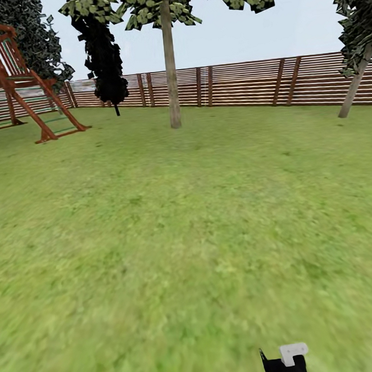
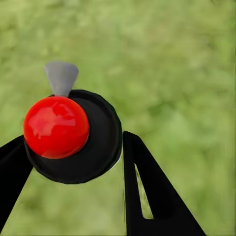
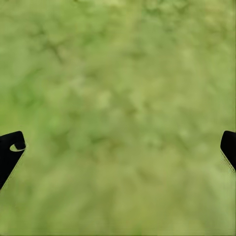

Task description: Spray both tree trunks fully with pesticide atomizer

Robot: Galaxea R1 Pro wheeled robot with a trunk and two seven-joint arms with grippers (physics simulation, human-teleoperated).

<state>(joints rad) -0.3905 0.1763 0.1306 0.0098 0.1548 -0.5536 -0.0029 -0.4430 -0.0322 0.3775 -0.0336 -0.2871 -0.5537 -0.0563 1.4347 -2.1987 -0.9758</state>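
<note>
The head view looks across the lawn (image 1: 190, 236) toward the fence (image 1: 245, 85). One tree (image 1: 170, 69) stands ahead, centre-left, in front of the fence; its trunk (image 1: 172, 91) is straight, bare and upright, with the light-green crown at the top edge of the view. A dark narrow tree (image 1: 104, 58) stands left of it by the fence. A leaning thin-trunked tree (image 1: 357, 81) is at the far right. A red-brown wooden play frame (image 1: 13, 77) occupies the far left.

Left gripper (image 2: 73, 162): in the left wrist view, the two black fingers (image 2: 147, 191) are clamped on the atomizer (image 2: 73, 135), one on each side of its round black body. The atomizer's red cap (image 2: 56, 127) and grey nozzle (image 2: 62, 76) face the camera. Grass lies below, blurred. The atomizer is held off the ground.

Right gripper (image 3: 118, 147): in the right wrist view, the fingertips (image 3: 11, 147) sit at opposite edges of the frame, spread wide apart, with only grass between them.

In the head view, white and black parts of both arms appear at the bottom edge.
</note>
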